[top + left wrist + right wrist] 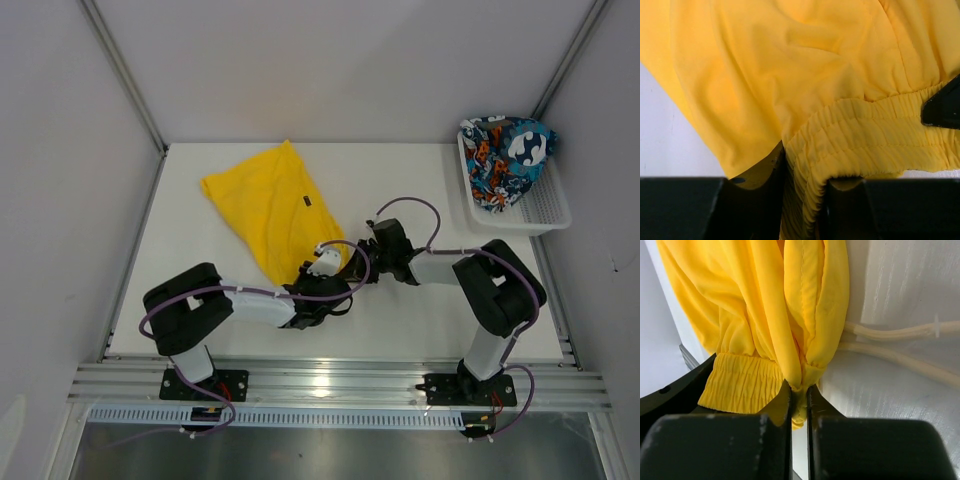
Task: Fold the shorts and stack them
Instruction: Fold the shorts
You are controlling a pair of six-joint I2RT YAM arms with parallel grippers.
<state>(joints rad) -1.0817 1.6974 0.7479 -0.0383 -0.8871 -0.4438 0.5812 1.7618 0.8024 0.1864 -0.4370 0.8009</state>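
We are handling light, limp cloth that sags and slides unless pinched on a firm edge, so the gathered elastic waistband [875, 135] is our best hold. The yellow shorts [265, 205] lie flat on the table [430, 320], left of centre, waistband at the near right end. Our left gripper [805, 200], partly closed, pinches the bunched waistband; our right gripper [799, 410], almost fully closed, nips a fold beside it. Both arms reach low, wrists close together. The printed shorts [505, 160] sit heaped in the basket [545, 215], far right
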